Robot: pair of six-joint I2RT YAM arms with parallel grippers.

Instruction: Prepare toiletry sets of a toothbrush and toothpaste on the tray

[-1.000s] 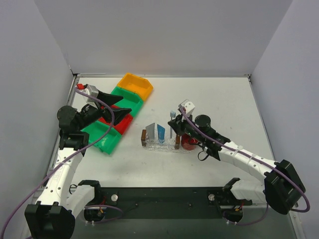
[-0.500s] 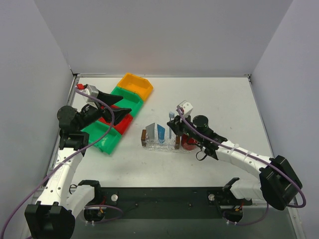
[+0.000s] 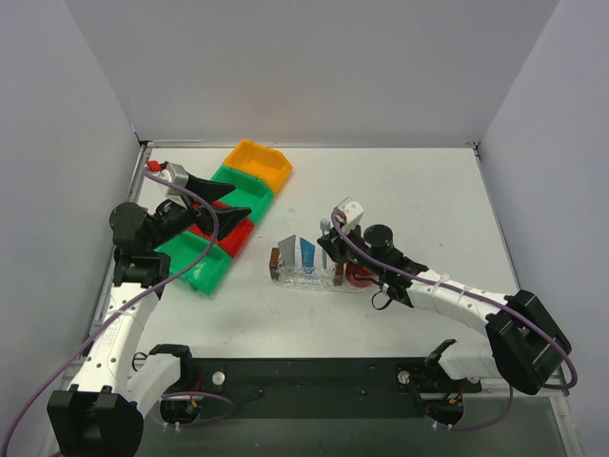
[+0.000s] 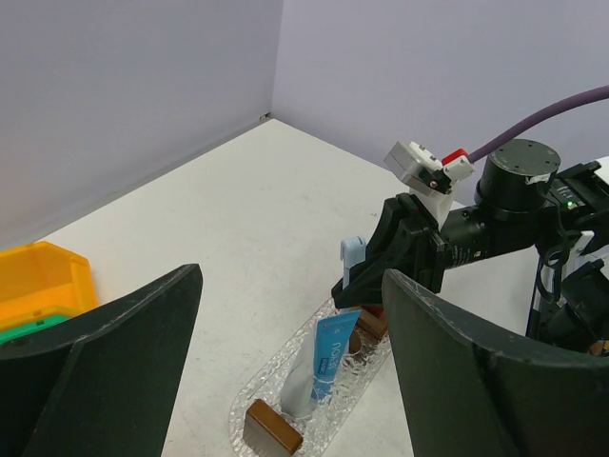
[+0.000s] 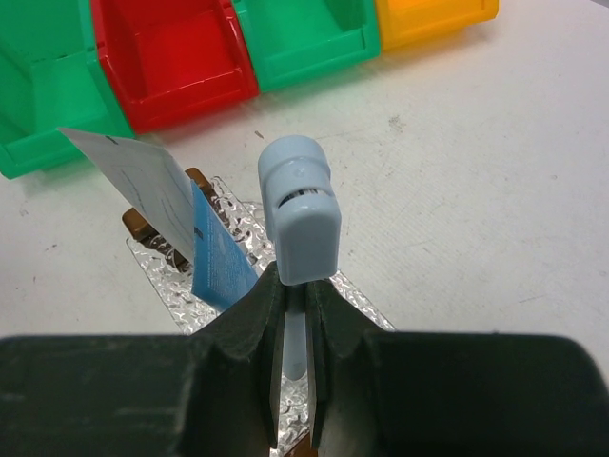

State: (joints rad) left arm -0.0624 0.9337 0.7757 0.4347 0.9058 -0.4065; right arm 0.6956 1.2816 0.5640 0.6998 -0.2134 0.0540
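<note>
One toothbrush [image 5: 298, 209] pinched in right hand [image 5: 295, 286], left hand [image 4: 290, 276] splayed

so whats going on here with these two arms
The right hand is shut on the toothbrush and holds it head up at the right end of the clear tray. A grey tube and a blue tube of toothpaste stand in that tray. The left hand is open and holds nothing, off to the left over the coloured bins.
</note>
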